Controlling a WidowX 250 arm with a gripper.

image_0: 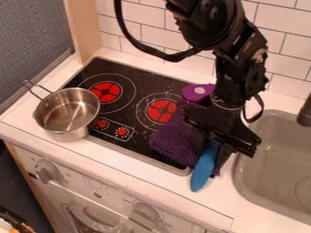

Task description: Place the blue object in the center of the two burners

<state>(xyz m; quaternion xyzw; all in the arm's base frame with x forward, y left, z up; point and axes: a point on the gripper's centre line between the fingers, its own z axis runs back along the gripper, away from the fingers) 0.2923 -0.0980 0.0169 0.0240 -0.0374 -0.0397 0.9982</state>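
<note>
"Pincer [209, 158] first: what have you got in it?"

"I've got it clamped on the blue object [205, 167], a long ribbed piece. It slants down out of the grip, with its narrow end pointing toward the front edge of the white surface [146, 176]. I can't tell whether that end touches anything."

"So where does that put it against the stovetop?"

"I see it by the front right corner of the black stovetop [115, 66], away from the middle of the two burners. A crumpled purple cloth [170, 141] is right beside it, spread over the stovetop's right side."

"And the burners?"

"The right burner [162, 111] is next to the cloth, and I make out the left burner [106, 92] farther left and toward the back. Behind the cloth I see a purple item with a pale spot [193, 93]."

"Anything farther out?"

"On my left, a steel pot [67, 113] at the stovetop's front left corner, its handle toward the back left. On my right, a grey sink [267, 175] with a dark faucet [305, 111]. Behind everything, white wall tiles [282, 43]."
</note>
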